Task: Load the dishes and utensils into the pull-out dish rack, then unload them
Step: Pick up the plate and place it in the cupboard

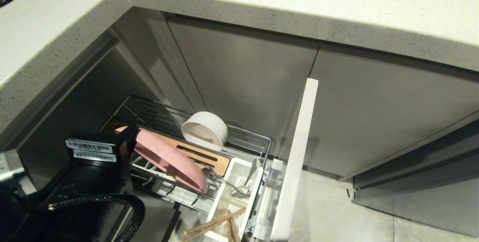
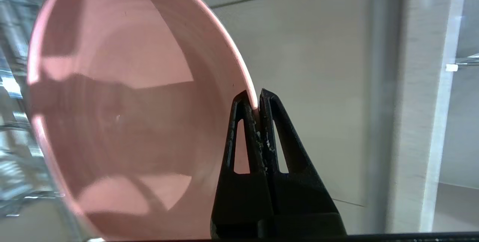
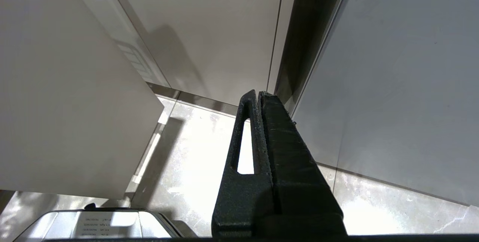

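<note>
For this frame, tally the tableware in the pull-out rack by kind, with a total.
Plates: 1, pink plate, rim pinched by the left claw
Bowls: 1, white bowl
Forks: 1, fork in the caddy
Chopsticks: 4, chopsticks
Total: 7

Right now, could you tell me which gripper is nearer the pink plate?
Left. The left gripper is clamped on the pink plate rim; the right gripper hangs parked over the floor, away from it.

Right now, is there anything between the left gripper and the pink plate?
No. The left gripper is already shut on the rim of the pink plate, which stands on edge over the dish rack. Nothing sits between them.
</note>
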{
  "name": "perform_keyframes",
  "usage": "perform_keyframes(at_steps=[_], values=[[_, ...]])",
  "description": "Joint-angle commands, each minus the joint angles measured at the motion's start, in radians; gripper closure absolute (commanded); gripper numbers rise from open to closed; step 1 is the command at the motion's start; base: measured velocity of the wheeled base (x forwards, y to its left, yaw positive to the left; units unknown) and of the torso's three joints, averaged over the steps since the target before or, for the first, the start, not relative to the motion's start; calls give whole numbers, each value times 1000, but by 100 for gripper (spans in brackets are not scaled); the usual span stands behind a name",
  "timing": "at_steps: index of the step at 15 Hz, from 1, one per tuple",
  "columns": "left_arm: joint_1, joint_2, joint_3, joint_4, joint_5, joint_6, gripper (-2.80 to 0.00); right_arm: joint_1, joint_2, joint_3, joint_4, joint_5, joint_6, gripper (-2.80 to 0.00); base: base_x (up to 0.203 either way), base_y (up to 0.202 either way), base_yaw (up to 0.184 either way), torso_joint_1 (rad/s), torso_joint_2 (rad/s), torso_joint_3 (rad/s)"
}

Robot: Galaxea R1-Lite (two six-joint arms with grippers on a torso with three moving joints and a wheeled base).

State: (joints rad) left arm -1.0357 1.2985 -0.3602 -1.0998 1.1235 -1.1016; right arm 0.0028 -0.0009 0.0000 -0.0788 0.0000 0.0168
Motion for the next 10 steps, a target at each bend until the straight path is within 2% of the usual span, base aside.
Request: perform_keyframes(at_steps=[1,6,10], values=[[11,15,0,11,13,-18,0,0,1,26,-1,0,0,0,0,0,0,0,0,0],[25,49,-3,54,18,-30,0,0,1,27,-1,0,0,0,0,0,0,0,0,0],[42,71,-5,156,12,-112,0,0,1,26,-1,0,0,0,0,0,0,0,0,0]])
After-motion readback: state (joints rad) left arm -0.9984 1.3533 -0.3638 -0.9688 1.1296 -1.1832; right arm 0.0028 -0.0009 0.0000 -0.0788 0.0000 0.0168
